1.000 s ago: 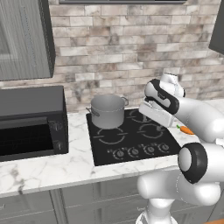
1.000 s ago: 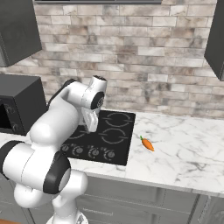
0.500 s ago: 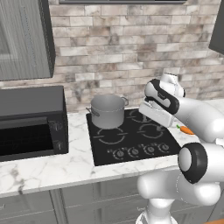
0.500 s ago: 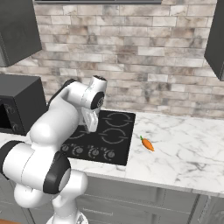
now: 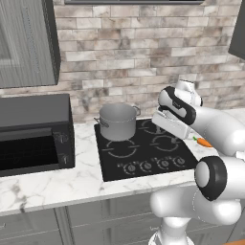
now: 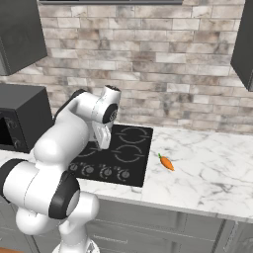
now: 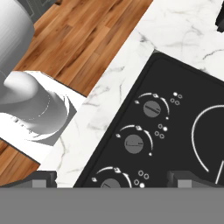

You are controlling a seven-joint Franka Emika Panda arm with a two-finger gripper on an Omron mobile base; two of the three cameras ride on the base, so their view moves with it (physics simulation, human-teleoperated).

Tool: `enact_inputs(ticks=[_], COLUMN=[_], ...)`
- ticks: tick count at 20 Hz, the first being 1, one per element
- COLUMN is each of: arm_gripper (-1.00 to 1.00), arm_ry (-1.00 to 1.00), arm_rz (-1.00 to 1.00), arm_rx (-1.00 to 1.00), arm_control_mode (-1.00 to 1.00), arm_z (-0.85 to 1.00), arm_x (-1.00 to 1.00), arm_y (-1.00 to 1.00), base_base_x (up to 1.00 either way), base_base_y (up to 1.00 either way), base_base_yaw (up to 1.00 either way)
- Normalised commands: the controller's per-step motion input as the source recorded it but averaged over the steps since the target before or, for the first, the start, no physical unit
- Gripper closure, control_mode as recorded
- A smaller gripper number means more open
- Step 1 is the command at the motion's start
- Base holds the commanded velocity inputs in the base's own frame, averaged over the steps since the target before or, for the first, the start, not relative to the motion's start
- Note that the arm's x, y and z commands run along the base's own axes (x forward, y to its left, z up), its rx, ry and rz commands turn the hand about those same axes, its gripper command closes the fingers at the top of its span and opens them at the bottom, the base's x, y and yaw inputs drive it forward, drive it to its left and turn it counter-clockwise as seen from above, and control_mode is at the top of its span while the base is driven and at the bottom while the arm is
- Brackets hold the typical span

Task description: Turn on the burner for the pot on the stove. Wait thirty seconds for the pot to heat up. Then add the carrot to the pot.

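The grey pot [image 5: 117, 122] stands on the back left ring of the black stove [image 5: 143, 149]. Along the stove's front edge runs a row of knobs [image 5: 146, 166]. The orange carrot [image 5: 204, 142] lies on the marble counter right of the stove, also seen as the carrot [image 6: 166, 162]. My gripper [image 5: 168, 128] hangs over the stove's middle right, pointing down toward the front. In the hand view the gripper [image 7: 114, 179] is open, its tips wide apart, above three knobs [image 7: 134, 143] near the stove's edge. In the right base view the gripper [image 6: 105, 143] and arm hide the pot.
A black microwave [image 5: 33, 134] sits on the counter left of the stove. Marble counter [image 6: 207, 168] stretches right of the carrot. Dark cabinets hang above at both sides. The wooden floor [image 7: 78, 35] lies beyond the counter's front edge.
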Motion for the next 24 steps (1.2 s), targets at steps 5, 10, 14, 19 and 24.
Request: enact_inputs(ticks=[5, 10, 14, 19, 24], arm_gripper=[-1.0, -1.0, -1.0, -1.0, -1.0], arm_ry=[0.0, 0.0, 0.0, 0.0, 0.0], arm_rz=[0.0, 0.0, 0.0, 0.0, 0.0], arm_rx=[0.0, 0.0, 0.0, 0.0, 0.0], arm_control_mode=[-1.0, -1.0, -1.0, -1.0, -1.0], arm_z=[0.0, 0.0, 0.0, 0.0, 0.0], arm_x=[0.0, 0.0, 0.0, 0.0, 0.0], arm_y=[0.0, 0.0, 0.0, 0.0, 0.0], base_base_x=[0.0, 0.0, 0.0, 0.0, 0.0], base_base_y=[0.0, 0.0, 0.0, 0.0, 0.0], base_base_yaw=[0.0, 0.0, 0.0, 0.0, 0.0])
